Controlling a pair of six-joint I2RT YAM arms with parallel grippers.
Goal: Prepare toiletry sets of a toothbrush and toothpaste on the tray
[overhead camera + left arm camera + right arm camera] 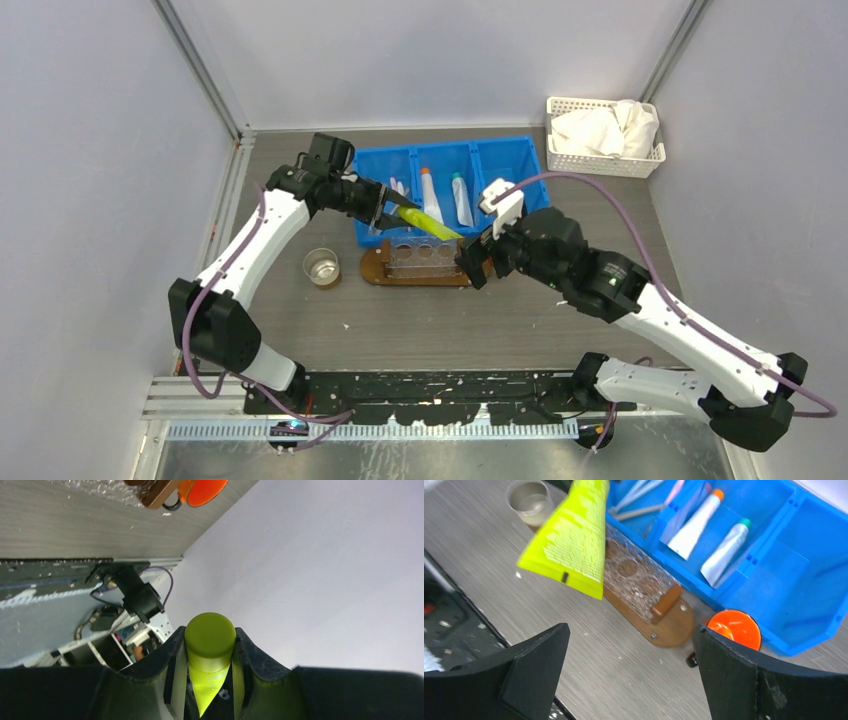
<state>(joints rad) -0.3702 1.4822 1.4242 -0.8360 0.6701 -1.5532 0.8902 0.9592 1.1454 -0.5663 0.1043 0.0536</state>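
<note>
Right gripper (pixel 630 635) stands wide open and empty, near the flat end of the yellow-green toothpaste (pixel 574 535). Left gripper (pixel 210 640) pinches that tube near its cap, holding it in the air above the tray (pixel 671 625), which lies on the surface (pixel 614 680) beside the blue bin (pixel 774 605).

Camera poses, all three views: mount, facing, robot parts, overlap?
Top external: above, behind the bases, looking down on the grey table; both arms show.
Left wrist: on the left arm, looking along the left gripper, shut on the yellow-green squeeze tube.
Right wrist: on the right arm, looking down past the open right gripper at the dark-brown wooden tray and blue plastic bin.
Shared: the tube, in all three.
</note>
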